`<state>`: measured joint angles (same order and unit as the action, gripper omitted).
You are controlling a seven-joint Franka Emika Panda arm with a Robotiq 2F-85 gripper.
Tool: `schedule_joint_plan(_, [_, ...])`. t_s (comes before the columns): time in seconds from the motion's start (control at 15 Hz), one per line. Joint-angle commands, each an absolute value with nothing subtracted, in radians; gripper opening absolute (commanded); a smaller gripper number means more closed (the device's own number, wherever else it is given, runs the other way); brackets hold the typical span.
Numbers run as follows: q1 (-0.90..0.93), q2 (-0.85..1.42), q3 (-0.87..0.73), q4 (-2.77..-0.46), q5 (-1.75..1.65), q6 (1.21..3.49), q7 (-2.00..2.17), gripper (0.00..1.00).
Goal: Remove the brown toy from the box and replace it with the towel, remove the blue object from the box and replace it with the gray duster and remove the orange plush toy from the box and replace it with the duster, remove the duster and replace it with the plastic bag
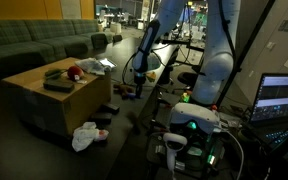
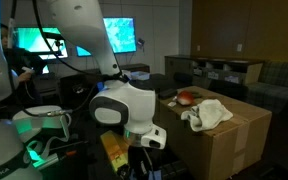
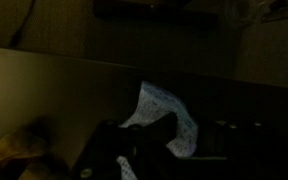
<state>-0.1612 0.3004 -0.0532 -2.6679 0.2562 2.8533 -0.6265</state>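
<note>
Jaws: cannot tell, too dark; the white bundle (image 3: 164, 115) shows right between the fingers.

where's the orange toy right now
The orange toy lies on top of the cardboard box in an exterior view, towards the box's left end there, right beside the white cloth.

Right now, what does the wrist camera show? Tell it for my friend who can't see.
A crumpled white cloth or bag lies in the middle of a very dark picture, next to a long tan surface. Something yellowish and blurry shows at the lower left.
</note>
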Motion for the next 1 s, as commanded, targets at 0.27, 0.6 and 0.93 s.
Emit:
schedule_joint_plan(0.27, [-0.326, 0.603, 0.102, -2.538, 0.123, 3.177, -0.455, 0.03])
schedule_joint_plan(0.6, [-0.289, 0.701, 0.054, -2.461, 0.005, 3.236, -0.309, 0.03])
schedule_joint_plan(0.93, [-0.288, 0.723, 0.041, -2.425, -0.028, 3.259, -0.232, 0.5])
